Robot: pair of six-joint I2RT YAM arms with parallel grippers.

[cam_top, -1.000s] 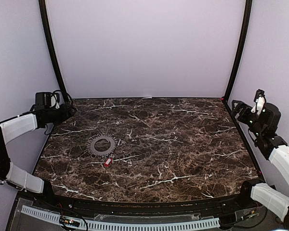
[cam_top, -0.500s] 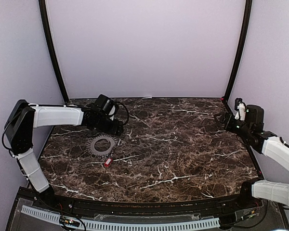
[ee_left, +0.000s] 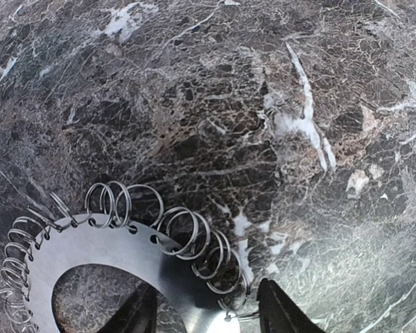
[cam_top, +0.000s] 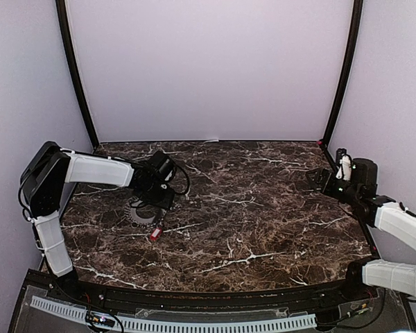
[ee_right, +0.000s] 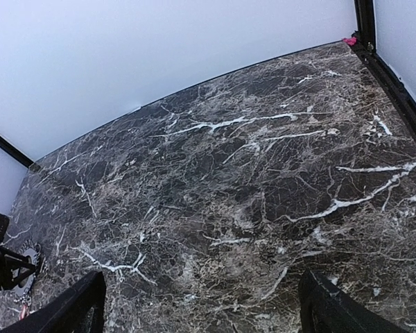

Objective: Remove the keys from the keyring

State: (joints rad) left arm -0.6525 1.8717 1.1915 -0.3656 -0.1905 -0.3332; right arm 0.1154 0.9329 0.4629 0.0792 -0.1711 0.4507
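Observation:
The keyring (ee_left: 97, 243) is a flat grey plate with a wide hole and wire loops around its rim; it lies flat on the marble at the left (cam_top: 136, 216). A red-headed key (cam_top: 154, 234) lies just in front of it. My left gripper (ee_left: 208, 316) is low over the ring's rim, one finger over the hole and the other finger (ee_left: 281, 312) just outside the loops, jaws apart and not pressing on the metal. From above, the left gripper (cam_top: 157, 201) covers the ring's far right side. My right gripper (ee_right: 204, 305) hovers open and empty near the right edge (cam_top: 319, 182).
The dark marble tabletop (cam_top: 263, 222) is bounded by a black frame post (cam_top: 341, 83) on the right and another post (cam_top: 75, 76) on the left. A white cable rail (cam_top: 173, 323) runs along the near edge.
My left arm swung in from the left wall and came down onto the keyring, its jaws narrowing. My right arm dropped lower and reached slightly inward.

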